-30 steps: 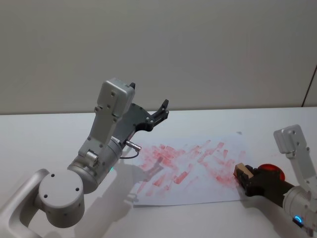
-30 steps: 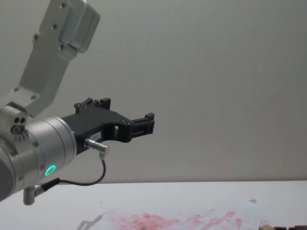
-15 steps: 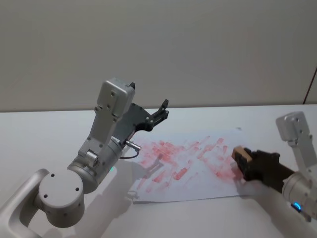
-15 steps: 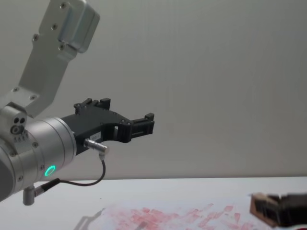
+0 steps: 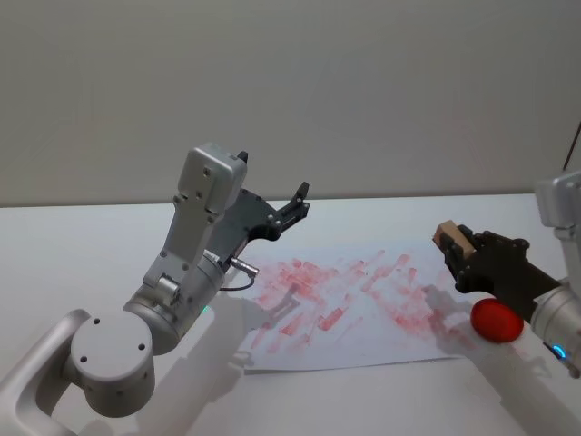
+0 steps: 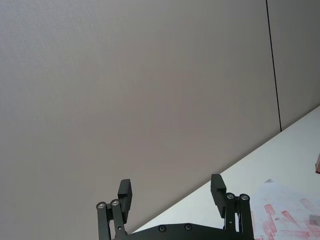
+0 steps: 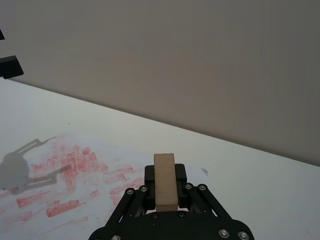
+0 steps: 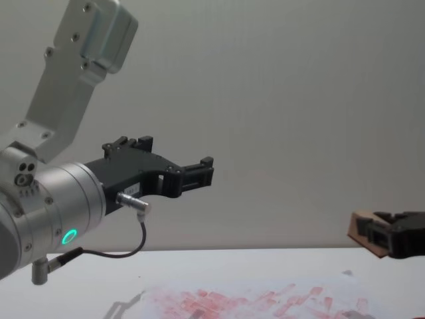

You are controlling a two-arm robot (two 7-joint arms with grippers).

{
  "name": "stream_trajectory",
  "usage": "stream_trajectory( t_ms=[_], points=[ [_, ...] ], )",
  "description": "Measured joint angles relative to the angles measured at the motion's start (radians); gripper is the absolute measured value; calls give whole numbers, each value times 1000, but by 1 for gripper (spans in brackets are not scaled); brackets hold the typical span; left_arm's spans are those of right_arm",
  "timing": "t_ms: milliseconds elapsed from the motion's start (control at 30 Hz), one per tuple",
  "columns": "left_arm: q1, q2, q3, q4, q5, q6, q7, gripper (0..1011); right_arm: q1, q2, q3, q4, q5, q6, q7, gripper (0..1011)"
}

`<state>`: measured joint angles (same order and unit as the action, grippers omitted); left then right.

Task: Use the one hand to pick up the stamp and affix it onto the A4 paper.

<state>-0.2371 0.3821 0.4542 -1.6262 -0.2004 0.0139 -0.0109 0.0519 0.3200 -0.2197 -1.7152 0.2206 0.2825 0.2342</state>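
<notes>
the right claw (image 5: 453, 245) is clenched on the stamp (image 5: 448, 238), its two black fingers pressed against opposite flat sides of the small wooden block, whose far end juts past the fingertips. the stamp hangs in the air over the paper's right edge, clear of the sheet and touching nothing but the claw; from the chest camera it sits well above the paper (image 8: 252, 302).

the paper (image 5: 381, 341) lies flat on the white table (image 5: 91, 245), most of it crowded with smudgy red prints, with bare white along its near edge. a round red thing (image 5: 496, 320) shows just off the paper's right edge, under the right arm; what it is cannot be told.

the left claw (image 5: 295, 202) is parked high above the paper's far left corner, fingers spread and holding nothing.

the block looks light, stiff and hard to damage, and its flat sides give the pads a square, steady hold. the grip seems best kept where it is, on the two side faces, so the printing face stays free; which face carries the ink cannot be seen here. the likelier trouble is the paper: thin and loose on a smooth table, it may slide or lift with a sticky face, so a straight push down and a straight lift would probably serve best.
</notes>
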Motion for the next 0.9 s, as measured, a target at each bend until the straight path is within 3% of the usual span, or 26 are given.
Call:
stream_trajectory(
  t_ms=[633, 900],
  points=[
    [0, 0, 0, 0, 0, 0, 0, 1001, -147, 83, 53, -80, 73, 62, -128, 217],
    [0, 0, 0, 0, 0, 0, 0, 1001, -173, 99, 66, -82, 81, 71, -152, 217]
  ],
)
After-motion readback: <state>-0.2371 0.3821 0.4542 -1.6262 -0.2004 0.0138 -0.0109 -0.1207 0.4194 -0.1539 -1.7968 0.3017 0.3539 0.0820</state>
